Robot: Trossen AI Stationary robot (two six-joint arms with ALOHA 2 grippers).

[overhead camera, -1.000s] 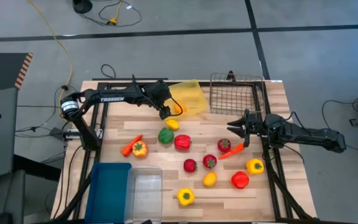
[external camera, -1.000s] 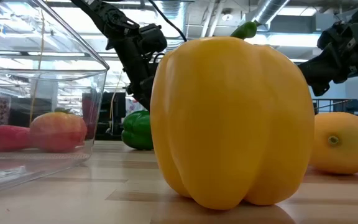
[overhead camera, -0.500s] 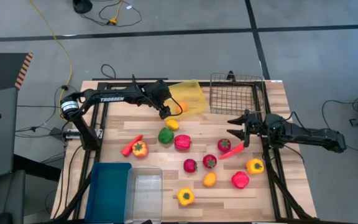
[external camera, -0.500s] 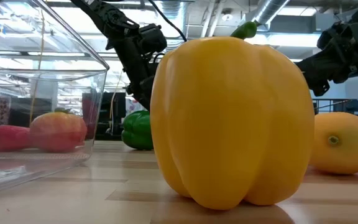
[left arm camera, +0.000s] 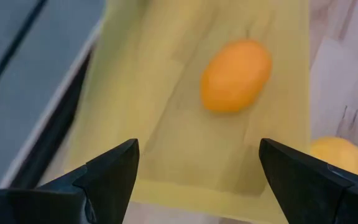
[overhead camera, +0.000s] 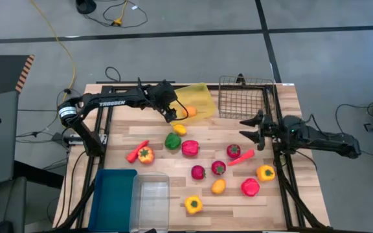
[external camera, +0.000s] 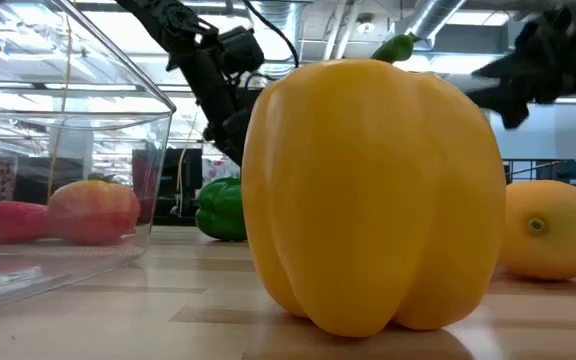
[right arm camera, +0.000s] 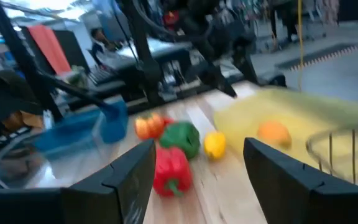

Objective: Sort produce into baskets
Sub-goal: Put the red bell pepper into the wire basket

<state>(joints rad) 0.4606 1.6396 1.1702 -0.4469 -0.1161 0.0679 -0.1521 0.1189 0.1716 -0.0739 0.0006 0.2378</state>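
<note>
An orange lemon (overhead camera: 191, 111) (left arm camera: 236, 76) lies on the floor of the yellow tray (overhead camera: 199, 97) at the table's far side. My left gripper (overhead camera: 172, 115) (left arm camera: 197, 180) stands open just above the tray's near edge, short of the lemon and touching nothing. A yellow lemon (overhead camera: 179, 129) rests on the table just in front of the tray. My right gripper (overhead camera: 248, 132) (right arm camera: 197, 180) hangs open, roughly level, above the table near the mesh basket (overhead camera: 245, 97). A carrot (overhead camera: 241, 157) and a tomato (overhead camera: 233, 151) lie on the table beside it.
Peppers, tomatoes, lemons and another carrot (overhead camera: 136, 151) are scattered over the table's middle. A blue bin (overhead camera: 113, 191) and a clear bin (overhead camera: 151, 194) stand at the near left. A big yellow pepper (external camera: 373, 195) fills the low view.
My right gripper has opened wider and risen above the table. The orange lemon has shifted a little farther into the yellow tray and lies clear of my left gripper's fingers.
</note>
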